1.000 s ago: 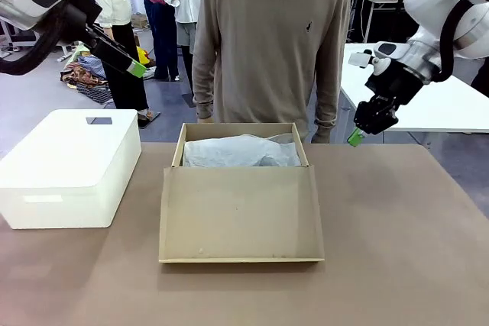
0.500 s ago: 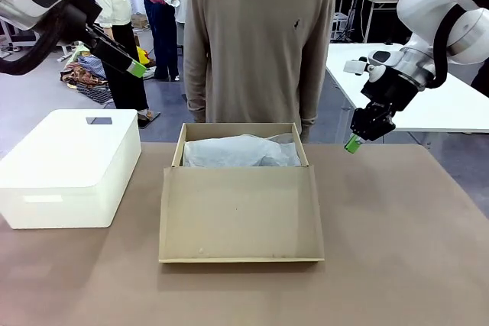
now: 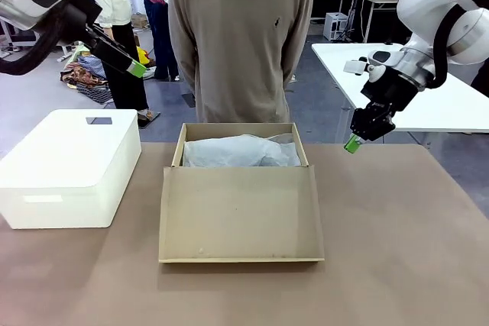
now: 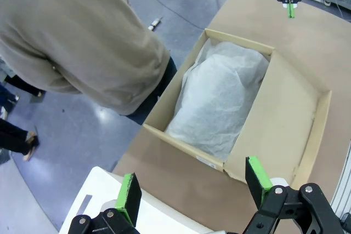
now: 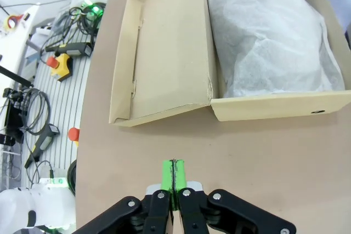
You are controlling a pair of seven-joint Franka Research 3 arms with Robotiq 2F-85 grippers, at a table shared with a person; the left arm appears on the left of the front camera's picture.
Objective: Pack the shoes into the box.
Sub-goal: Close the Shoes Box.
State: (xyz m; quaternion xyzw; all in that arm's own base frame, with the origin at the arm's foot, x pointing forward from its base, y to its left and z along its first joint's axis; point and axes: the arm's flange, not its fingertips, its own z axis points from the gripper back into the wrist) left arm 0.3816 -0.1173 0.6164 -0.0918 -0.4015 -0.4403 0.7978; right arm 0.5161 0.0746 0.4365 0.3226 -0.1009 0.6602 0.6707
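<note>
The box (image 3: pixel 177 147) sits open at the centre of the table (image 3: pixel 397 250), its flap lid (image 3: pixel 239 215) folded flat toward 6 o'clock and white tissue paper (image 3: pixel 241 152) heaped in the tray. Whether a shoe lies beneath the tissue cannot be told. A larger white box (image 3: pixel 69 166) stands at 9 o'clock, close beside but apart. The left gripper (image 4: pixel 193 186) hangs high at 10 o'clock, claw spread wide and empty. The right gripper (image 3: pixel 352 143) hovers at 2 o'clock just off the box's far corner, claw pressed together on nothing. A person (image 3: pixel 241 36) stands at 12 o'clock against the far edge. Packing appears largely done, with the lid still to close. Risks noted: the mounded tissue may ride a shoe up and stop the lid closing; the flat flap may catch an arm reaching over it; any hand-over at 12 o'clock brings the right gripper close to the person.
</note>
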